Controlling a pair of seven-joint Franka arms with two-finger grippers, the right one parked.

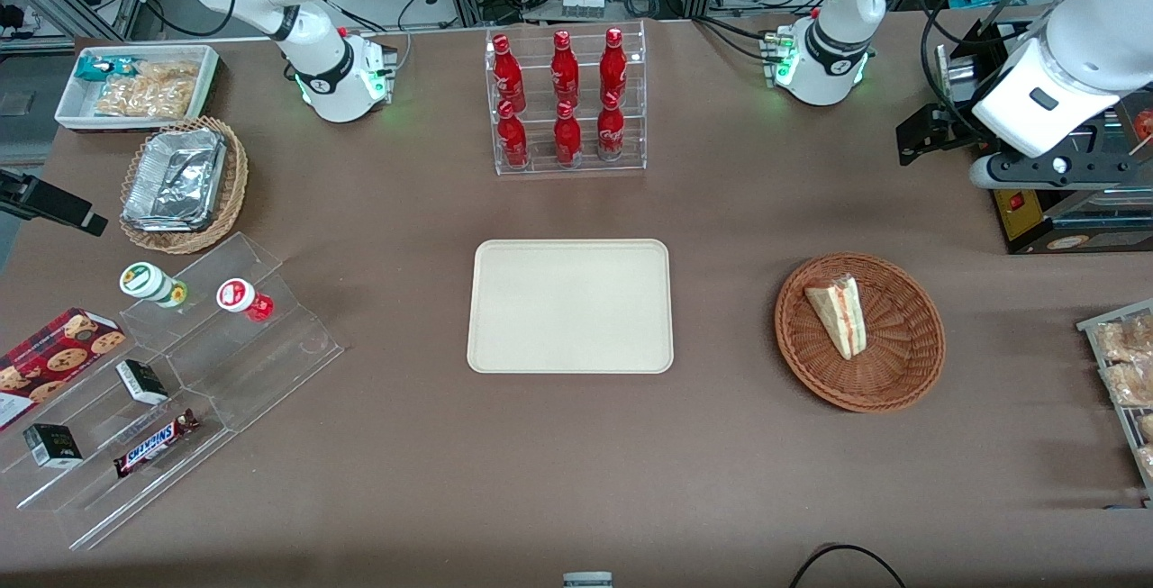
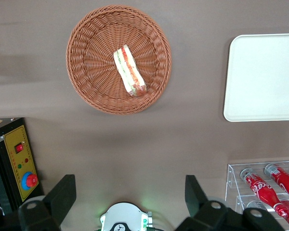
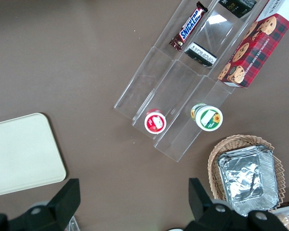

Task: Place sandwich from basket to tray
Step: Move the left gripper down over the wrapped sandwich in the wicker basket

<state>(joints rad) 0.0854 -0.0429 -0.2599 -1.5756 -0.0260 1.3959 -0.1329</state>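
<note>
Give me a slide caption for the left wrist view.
Open pincer high above the table, sandwich in basket, bare tray beside it.

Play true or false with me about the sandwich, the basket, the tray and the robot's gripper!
1. The sandwich lies in the basket. True.
2. The tray holds a sandwich. False: nothing is on it.
3. The gripper is squeezing the sandwich. False: it hangs open, high above the table, holding nothing.
4. Red bottles stand in a clear rack. True.
5. The basket sits on the tray. False: they are apart on the table.
</note>
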